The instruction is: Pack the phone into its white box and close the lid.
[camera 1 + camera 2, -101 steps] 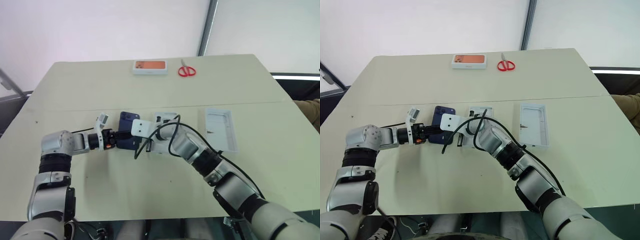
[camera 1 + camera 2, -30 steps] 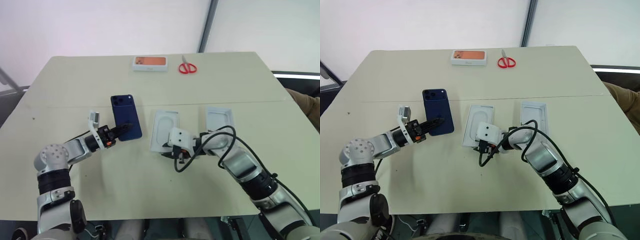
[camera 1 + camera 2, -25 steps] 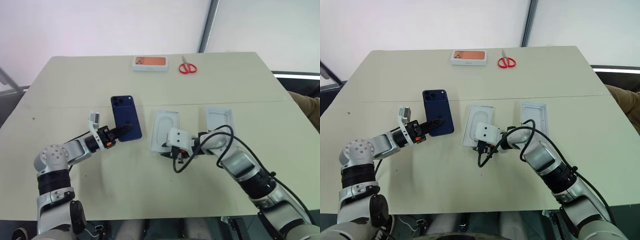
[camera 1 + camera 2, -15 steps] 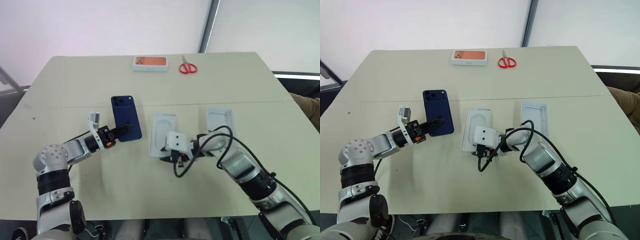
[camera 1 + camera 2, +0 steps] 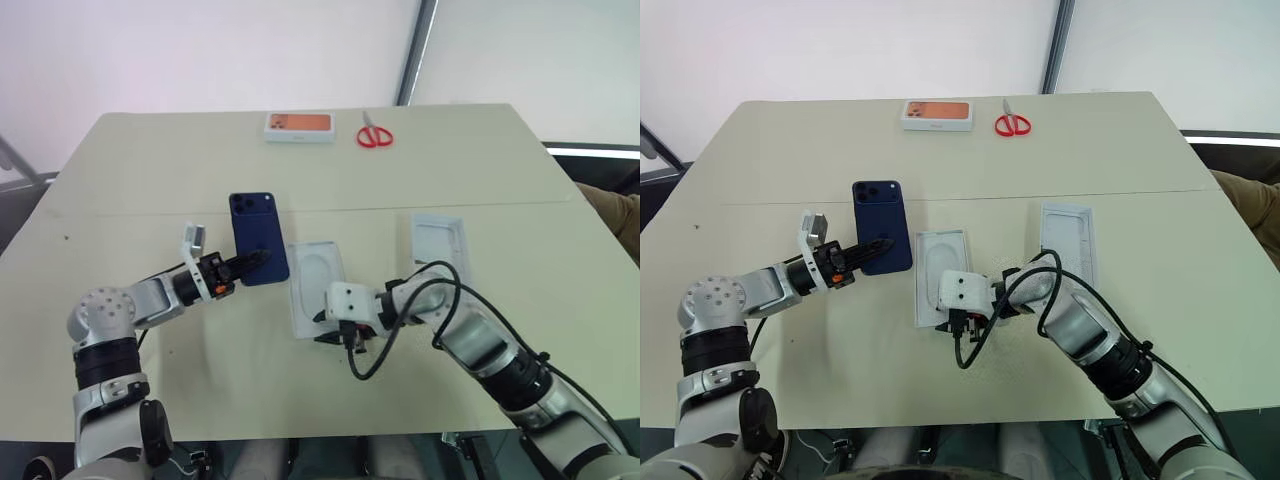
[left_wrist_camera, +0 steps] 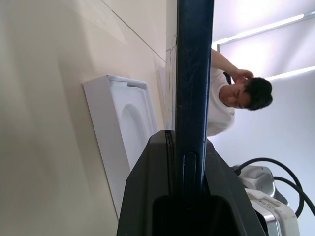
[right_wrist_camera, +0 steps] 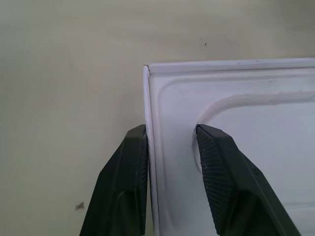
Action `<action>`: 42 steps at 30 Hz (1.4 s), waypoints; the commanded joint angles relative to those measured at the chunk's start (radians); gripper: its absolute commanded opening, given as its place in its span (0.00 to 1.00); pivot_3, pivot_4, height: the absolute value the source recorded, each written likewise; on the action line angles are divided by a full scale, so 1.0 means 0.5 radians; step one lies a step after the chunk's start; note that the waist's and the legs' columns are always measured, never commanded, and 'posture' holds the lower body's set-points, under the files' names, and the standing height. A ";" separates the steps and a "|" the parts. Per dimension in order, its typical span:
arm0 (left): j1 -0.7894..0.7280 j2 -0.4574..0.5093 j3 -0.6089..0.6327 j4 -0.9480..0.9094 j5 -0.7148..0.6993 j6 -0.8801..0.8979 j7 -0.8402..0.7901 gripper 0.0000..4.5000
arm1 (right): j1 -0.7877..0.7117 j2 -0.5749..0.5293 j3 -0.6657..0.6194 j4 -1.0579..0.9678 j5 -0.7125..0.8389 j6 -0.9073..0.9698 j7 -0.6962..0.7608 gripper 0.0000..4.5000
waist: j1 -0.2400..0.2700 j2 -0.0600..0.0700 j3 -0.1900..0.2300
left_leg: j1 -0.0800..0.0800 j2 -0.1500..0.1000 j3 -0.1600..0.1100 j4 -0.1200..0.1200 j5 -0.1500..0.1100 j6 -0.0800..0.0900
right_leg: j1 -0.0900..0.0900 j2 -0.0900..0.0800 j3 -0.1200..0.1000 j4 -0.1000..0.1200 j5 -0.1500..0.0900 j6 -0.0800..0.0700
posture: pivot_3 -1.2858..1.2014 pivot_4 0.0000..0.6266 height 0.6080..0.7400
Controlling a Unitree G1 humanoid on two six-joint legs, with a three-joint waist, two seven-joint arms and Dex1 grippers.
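Observation:
My left gripper (image 5: 250,263) is shut on the left edge of the dark navy phone (image 5: 258,238), holding it above the table left of centre; in the left wrist view the phone (image 6: 194,64) stands edge-on between the black fingers (image 6: 162,167). The white box (image 5: 315,288) lies flat just right of the phone, its pale inside facing up. My right gripper (image 7: 170,142) is open and straddles the box's near corner rim. One of its fingers (image 7: 133,162) is against the outer wall and the other rests inside. The lid (image 5: 440,240) lies inside-up further right.
An orange-topped white box (image 5: 300,126) and red scissors (image 5: 374,137) lie near the table's far edge (image 5: 200,113). A person (image 6: 231,98) is beyond the table's right side, with a sleeve (image 5: 612,214) at the right edge. A black cable (image 5: 400,320) loops by my right wrist.
My right gripper has dragged the white box nearer to me and to the left, closer to the phone, and its fingers have spread wider. The left gripper has kept the phone almost still.

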 commanded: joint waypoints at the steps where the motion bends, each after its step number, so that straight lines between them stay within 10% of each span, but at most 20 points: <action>1: -0.012 -0.011 0.034 -0.110 -0.103 0.011 -0.003 0.00 | -0.022 0.053 -0.057 -0.023 0.056 0.016 -0.043 0.77 | 0.000 0.000 0.000 | 0.000 0.000 0.000 0.000 0.000 0.000 | 0.000 0.000 0.000 0.000 0.000 0.000 | 0.52 0.24 1.00; 3: 0.003 -0.028 0.036 -0.134 -0.126 0.027 0.018 0.00 | -0.031 0.060 -0.086 -0.052 0.098 0.054 -0.045 0.99 | 0.000 0.000 0.000 | 0.000 0.000 0.000 0.000 0.000 0.000 | 0.000 0.000 0.000 0.000 0.000 0.000 | 0.52 0.24 1.00; 16: 0.199 -0.419 0.076 -0.476 -0.473 0.217 0.533 0.00 | 0.013 -0.417 -0.607 -0.208 0.518 0.269 0.131 0.99 | 0.010 -0.004 0.002 | 0.000 -0.001 -0.001 0.002 -0.001 0.001 | 0.003 -0.002 -0.002 -0.001 0.000 0.000 | 0.52 0.24 1.00; 41: 0.417 -0.546 -0.179 -0.504 -0.538 0.212 0.787 0.00 | 0.040 -0.326 -0.637 0.156 0.379 -0.242 -0.133 0.99 | 0.016 -0.004 0.003 | 0.000 -0.001 0.002 0.004 -0.001 0.002 | 0.005 -0.003 -0.001 -0.003 0.000 0.000 | 0.52 0.24 1.00; 42: 0.419 -0.532 -0.215 -0.525 -0.501 0.200 0.775 0.11 | 0.043 -0.327 -0.632 0.153 0.375 -0.245 -0.135 1.00 | 0.017 -0.004 0.003 | 0.000 -0.001 0.002 0.004 -0.001 0.002 | 0.006 -0.003 -0.001 -0.003 0.000 0.000 | 0.52 0.24 1.00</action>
